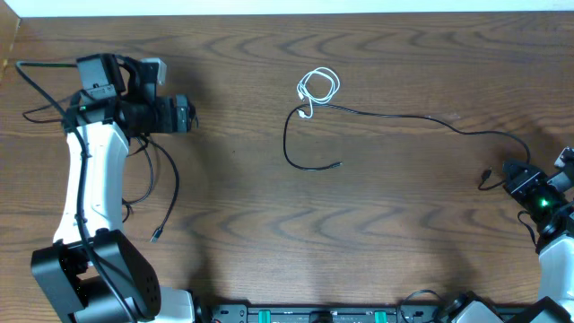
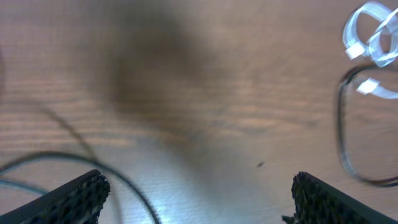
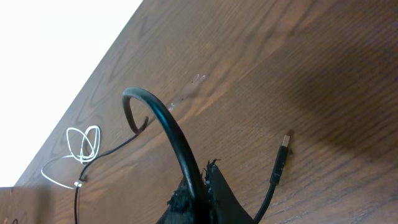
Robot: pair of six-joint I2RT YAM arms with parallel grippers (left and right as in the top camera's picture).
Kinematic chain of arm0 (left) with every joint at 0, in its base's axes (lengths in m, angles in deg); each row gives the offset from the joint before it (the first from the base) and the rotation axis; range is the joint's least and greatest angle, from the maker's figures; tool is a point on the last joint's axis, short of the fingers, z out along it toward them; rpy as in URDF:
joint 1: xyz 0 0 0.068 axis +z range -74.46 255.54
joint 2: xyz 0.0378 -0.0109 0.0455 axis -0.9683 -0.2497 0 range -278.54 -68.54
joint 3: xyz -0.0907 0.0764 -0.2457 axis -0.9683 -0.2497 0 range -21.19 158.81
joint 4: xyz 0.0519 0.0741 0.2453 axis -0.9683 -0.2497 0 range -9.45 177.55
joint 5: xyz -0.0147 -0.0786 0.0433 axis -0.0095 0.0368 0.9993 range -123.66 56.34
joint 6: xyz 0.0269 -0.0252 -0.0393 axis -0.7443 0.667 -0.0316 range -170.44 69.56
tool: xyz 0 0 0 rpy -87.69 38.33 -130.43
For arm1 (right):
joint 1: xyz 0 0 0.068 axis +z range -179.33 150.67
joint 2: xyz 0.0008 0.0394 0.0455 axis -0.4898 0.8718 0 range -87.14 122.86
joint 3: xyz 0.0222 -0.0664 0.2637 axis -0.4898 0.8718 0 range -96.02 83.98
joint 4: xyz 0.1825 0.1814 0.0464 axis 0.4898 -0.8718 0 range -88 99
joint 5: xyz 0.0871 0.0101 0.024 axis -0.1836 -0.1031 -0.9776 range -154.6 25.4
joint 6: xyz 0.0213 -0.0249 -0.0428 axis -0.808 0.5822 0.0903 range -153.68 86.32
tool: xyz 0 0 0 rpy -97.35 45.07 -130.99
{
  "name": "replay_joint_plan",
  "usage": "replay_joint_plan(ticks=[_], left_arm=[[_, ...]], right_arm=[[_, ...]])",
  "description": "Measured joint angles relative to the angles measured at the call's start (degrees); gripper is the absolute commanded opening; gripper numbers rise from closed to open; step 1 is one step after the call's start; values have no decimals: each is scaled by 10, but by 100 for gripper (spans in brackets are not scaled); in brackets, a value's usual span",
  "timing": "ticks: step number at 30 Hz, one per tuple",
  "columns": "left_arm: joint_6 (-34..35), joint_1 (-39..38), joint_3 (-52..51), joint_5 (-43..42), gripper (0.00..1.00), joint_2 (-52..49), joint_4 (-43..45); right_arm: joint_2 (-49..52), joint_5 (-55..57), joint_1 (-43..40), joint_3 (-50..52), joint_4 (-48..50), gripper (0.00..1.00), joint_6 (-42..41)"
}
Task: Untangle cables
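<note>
The thin black cord runs from a loose end near the table's middle, loops up beside the coiled white cord, then crosses to the right. My right gripper is shut on it near its right end. In the right wrist view the cord arches out of the shut jaws, its plug lies on the wood, and the white cord is far off. My left gripper is open and empty, well left of the cords. Its view shows wide-apart fingers, the white cord and the black loop.
Another black cable lies on the table under the left arm, also blurred in the left wrist view. The wooden table's far edge is at the top. The arm bases stand along the front edge.
</note>
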Motion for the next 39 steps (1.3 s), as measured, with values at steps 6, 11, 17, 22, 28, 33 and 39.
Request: replay_joint_plan(ticks=[6,11,17,22,28,33,39], left_arm=[[-25,0,-56,27,95,0,-2],[-32,0,-100,51,95,0,4],[-38,1,-143,99,95,0,29],[-40,10,-145,118,95,0,42],[-40,49,-145,133,94,0,50],[-32,102,-145,134,94,0,68],[5,157,-145,136,89,0,89]], right_arm=[[0,0,0,0,0,1,0],[0,0,0,0,0,1,0],[0,0,0,0,0,1,0],[0,0,0,0,-3,1,0],[0,0,0,0,-6,1,0],[0,0,0,0,-7,1,0],[0,0,0,0,-9,1,0]])
